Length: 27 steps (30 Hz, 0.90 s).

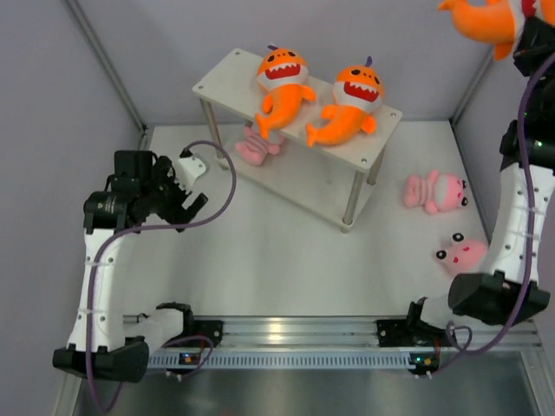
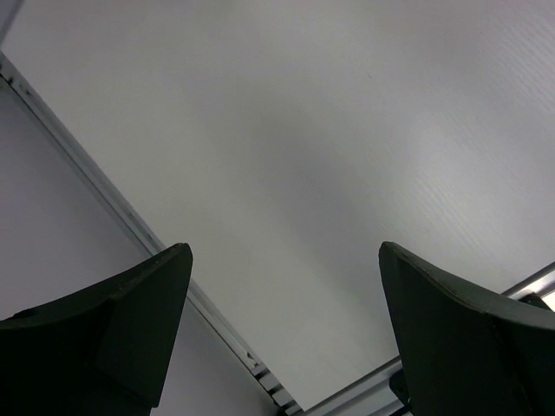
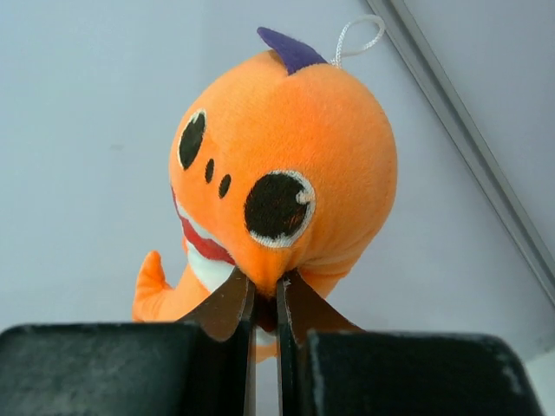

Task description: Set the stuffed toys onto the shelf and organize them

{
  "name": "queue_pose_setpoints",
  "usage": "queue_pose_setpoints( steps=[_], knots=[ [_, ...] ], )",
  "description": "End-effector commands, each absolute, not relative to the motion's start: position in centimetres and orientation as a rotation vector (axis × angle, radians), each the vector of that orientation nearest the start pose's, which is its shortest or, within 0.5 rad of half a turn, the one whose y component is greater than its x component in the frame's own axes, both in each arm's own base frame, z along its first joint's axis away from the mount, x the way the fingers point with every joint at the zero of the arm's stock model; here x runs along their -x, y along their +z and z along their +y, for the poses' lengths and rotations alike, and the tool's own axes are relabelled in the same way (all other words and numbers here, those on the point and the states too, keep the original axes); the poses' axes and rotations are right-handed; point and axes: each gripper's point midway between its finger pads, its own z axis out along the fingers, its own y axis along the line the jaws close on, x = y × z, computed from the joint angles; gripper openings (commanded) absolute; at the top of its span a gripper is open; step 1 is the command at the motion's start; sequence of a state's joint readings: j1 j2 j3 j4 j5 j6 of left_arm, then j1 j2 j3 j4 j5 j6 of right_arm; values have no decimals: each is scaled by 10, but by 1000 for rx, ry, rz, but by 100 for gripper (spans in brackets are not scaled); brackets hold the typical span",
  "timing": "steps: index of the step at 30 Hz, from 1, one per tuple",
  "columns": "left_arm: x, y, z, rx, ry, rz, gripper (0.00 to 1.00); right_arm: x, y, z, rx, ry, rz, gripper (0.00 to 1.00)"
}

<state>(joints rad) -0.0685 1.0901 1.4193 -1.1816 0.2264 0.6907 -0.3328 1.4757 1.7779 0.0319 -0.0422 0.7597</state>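
The right gripper (image 3: 263, 290) is pinched nearly shut on an orange shark toy (image 3: 286, 165). It grips the soft bit under the toy's face and holds it high up at the far right. The left gripper (image 1: 196, 184) is open wide with nothing in it, on the left over the table (image 1: 260, 251). The white shelf (image 1: 225, 82) stands far back in the middle. Two orange sharks (image 1: 282, 82) (image 1: 351, 104) lie on its top board. One pink toy (image 1: 256, 149) sits under that board. Two more pink toys (image 1: 434, 191) (image 1: 461, 254) lie on the table at the right.
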Motion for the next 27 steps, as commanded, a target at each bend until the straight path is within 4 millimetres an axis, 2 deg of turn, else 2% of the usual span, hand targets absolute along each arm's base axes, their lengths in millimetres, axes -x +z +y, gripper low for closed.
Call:
queue_pose_setpoints(
  steps=[1, 4, 5, 7, 8, 9, 10, 11, 12, 14, 15, 16, 17, 19, 20, 21, 22, 23, 24, 25, 26, 27],
  knots=[
    [-240, 312, -54, -982, -85, 2021, 95, -396, 585, -87, -582, 402, 1092, 0],
    [-232, 350, -73, -941, -182, 1908, 96, -355, 601, -48, -526, 468, 1097, 0],
    [-227, 369, -77, -929, -197, 1857, 99, -333, 610, -34, -498, 484, 1080, 0],
    [-219, 391, -88, -925, -252, 1785, 99, -322, 598, -3, -479, 557, 1123, 0],
    [-215, 407, -90, -917, -257, 1743, 99, -304, 603, 11, -461, 604, 1111, 0],
    [-211, 416, -92, -911, -263, 1719, 99, -303, 589, 29, -450, 665, 1150, 0],
    [-209, 422, -93, -906, -268, 1703, 99, -297, 584, 44, -436, 718, 1169, 0],
    [-206, 427, -95, -903, -277, 1685, 99, -283, 584, 54, -427, 769, 1166, 0],
    [-203, 435, -95, -901, -266, 1660, 99, -285, 565, 70, -432, 811, 1212, 0],
    [-200, 440, -94, -903, -254, 1641, 99, -274, 552, 91, -425, 874, 1249, 0],
    [-198, 442, -94, -907, -251, 1630, 99, -278, 536, 101, -431, 885, 1290, 0],
    [-197, 443, -94, -913, -245, 1623, 99, -278, 530, 109, -428, 897, 1310, 0],
    [-196, 444, -95, -920, -246, 1615, 99, -278, 523, 129, -415, 932, 1343, 0],
    [-194, 449, -97, -935, -246, 1591, 99, -279, 519, 154, -374, 950, 1383, 0],
    [-194, 451, -97, -934, -242, 1587, 99, -280, 508, 187, -334, 969, 1443, 0],
    [-196, 451, -96, -935, -240, 1588, 99, -274, 520, 200, -307, 990, 1435, 0],
    [-195, 455, -97, -936, -238, 1577, 99, -273, 511, 231, -251, 998, 1489, 0],
    [-195, 456, -97, -941, -239, 1572, 99, -271, 515, 242, -234, 1006, 1491, 0],
    [-192, 458, -101, -958, -256, 1554, 99, -267, 528, 249, -220, 1030, 1469, 0],
    [-190, 460, -102, -978, -252, 1533, 99, -266, 530, 257, -196, 1023, 1471, 0],
    [-187, 461, -104, -990, -259, 1518, 99, -268, 522, 277, -175, 1015, 1501, 0],
    [-185, 464, -106, -1003, -264, 1499, 99, -265, 532, 283, -163, 1031, 1488, 0]
  ],
)
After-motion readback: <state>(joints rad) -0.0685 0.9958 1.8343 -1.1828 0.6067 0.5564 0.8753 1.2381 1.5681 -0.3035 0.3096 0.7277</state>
